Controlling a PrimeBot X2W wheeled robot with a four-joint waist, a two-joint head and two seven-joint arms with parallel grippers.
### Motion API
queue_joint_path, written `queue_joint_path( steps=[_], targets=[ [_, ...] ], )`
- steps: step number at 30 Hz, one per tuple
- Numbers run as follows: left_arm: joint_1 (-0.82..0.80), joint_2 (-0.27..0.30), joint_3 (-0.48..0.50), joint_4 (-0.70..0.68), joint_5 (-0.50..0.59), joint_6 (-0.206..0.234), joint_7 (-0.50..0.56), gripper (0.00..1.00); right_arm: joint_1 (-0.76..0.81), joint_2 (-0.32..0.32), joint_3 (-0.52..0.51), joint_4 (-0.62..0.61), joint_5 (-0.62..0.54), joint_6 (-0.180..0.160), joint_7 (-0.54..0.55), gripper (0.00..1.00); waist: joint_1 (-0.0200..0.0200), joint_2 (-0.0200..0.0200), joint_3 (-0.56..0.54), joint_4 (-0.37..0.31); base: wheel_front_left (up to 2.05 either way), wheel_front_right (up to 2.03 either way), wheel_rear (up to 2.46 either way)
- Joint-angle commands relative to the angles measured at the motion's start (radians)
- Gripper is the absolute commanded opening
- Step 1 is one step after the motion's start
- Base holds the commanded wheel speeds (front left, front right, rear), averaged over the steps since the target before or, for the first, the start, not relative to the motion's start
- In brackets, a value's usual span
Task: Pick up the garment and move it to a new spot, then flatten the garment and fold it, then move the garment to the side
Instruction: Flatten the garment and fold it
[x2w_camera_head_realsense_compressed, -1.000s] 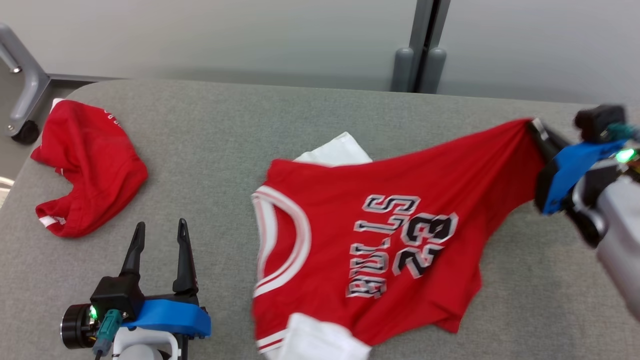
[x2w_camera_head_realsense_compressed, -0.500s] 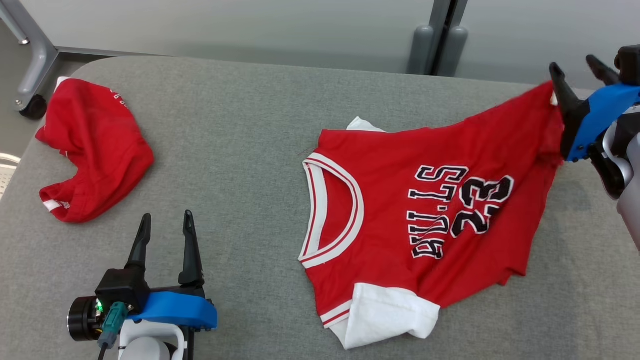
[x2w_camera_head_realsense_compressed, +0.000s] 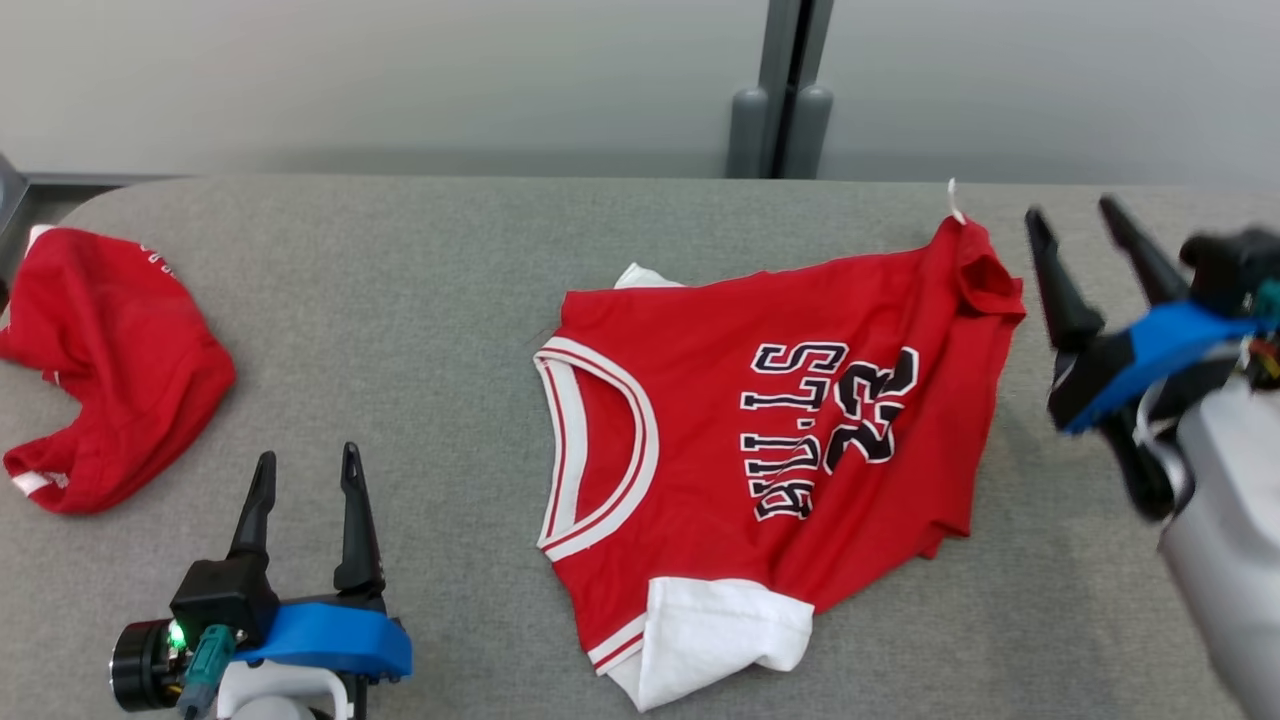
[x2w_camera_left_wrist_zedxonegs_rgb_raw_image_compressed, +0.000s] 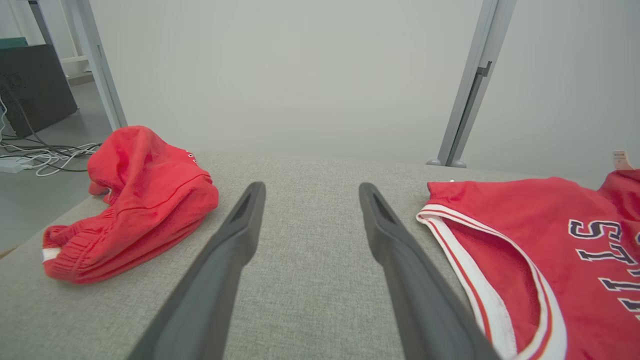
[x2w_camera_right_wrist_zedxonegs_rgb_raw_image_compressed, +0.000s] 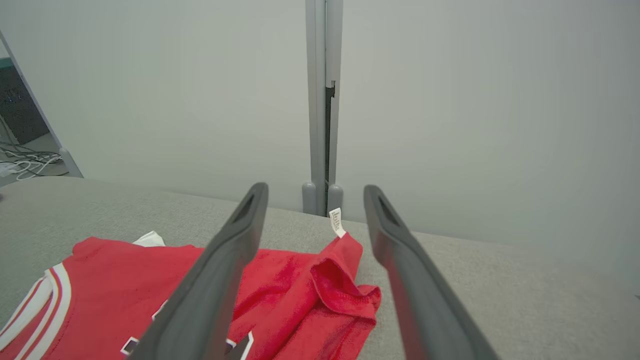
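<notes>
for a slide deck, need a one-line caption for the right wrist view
Right gripper, fingers open, beside the bunched corner of a red jersey on a grey table.

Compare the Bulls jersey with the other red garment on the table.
The Bulls jersey lies spread out, fairly flat; the other red garment sits bunched in a heap. The jersey shows lettering and white sleeves; the other is nearly plain. Both are red.

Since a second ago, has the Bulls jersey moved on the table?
Yes. The Bulls jersey slid toward the robot's right, widening its gap from the crumpled red garment on the left.
</notes>
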Motion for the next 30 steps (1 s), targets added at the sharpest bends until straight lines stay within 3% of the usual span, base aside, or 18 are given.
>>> queue_joint_path(
  steps=[1,8,14,23,30],
  targets=[
    [0.008,0.003,0.009,-0.002,0.005,-0.004,-0.003,1.00,0.064,0.015,-0.026,-0.044,-0.019,0.000,-0.003,1.00,0.0001,0.0000,-0.021,-0.020,0.00,0.00,0.00],
    [0.039,0.004,0.025,-0.004,0.019,-0.013,-0.003,1.00,0.368,0.125,-0.196,-0.324,-0.108,0.000,-0.004,1.00,0.0001,0.0000,-0.049,-0.047,0.00,0.00,0.00],
    [0.047,0.004,0.032,0.006,0.027,-0.022,-0.003,1.00,0.568,0.223,-0.287,-0.482,-0.190,0.000,-0.004,1.00,0.0001,0.0000,-0.067,-0.053,0.00,0.00,0.00],
    [0.056,0.007,0.039,0.024,0.039,-0.029,-0.003,1.00,0.758,0.311,-0.347,-0.564,-0.262,0.000,-0.004,1.00,0.0001,0.0000,-0.086,-0.054,0.00,0.00,0.00],
    [0.023,0.017,0.023,0.046,0.061,-0.040,-0.003,1.00,0.732,0.325,-0.339,-0.563,-0.285,0.000,-0.004,1.00,0.0001,0.0000,-0.072,-0.069,0.00,0.00,0.00]
  ],
)
